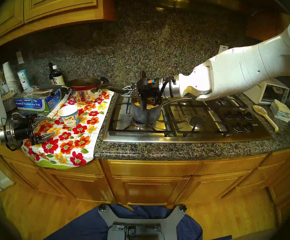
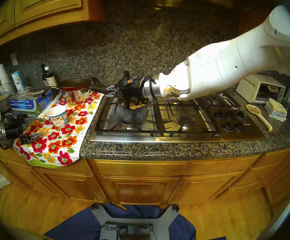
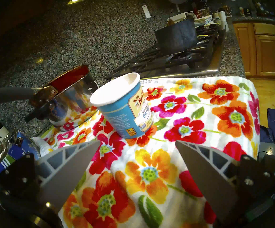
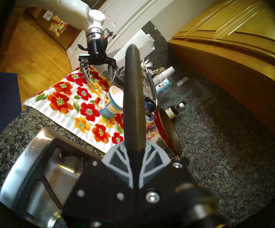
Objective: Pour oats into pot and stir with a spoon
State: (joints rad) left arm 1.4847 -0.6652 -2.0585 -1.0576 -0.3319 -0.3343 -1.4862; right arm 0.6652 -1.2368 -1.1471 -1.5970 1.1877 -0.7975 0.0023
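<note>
The dark grey pot stands on the front left burner, its thin silver handle pointing right. Tan oats lie inside it. My right gripper hovers over the pot, shut on the spoon's black handle, which sticks out nearly level to the left; the spoon's bowl is hidden down in the pot. The oatmeal cup stands upright on the floral towel, its inside showing white. My left gripper is open, left of the cup and apart from it.
The floral towel hangs over the counter's front edge. Behind the cup stands a shiny steel pot with a red pan on it. A foil box and a bottle are at the back left. Stove knobs and a ceramic spoon rest lie to the right.
</note>
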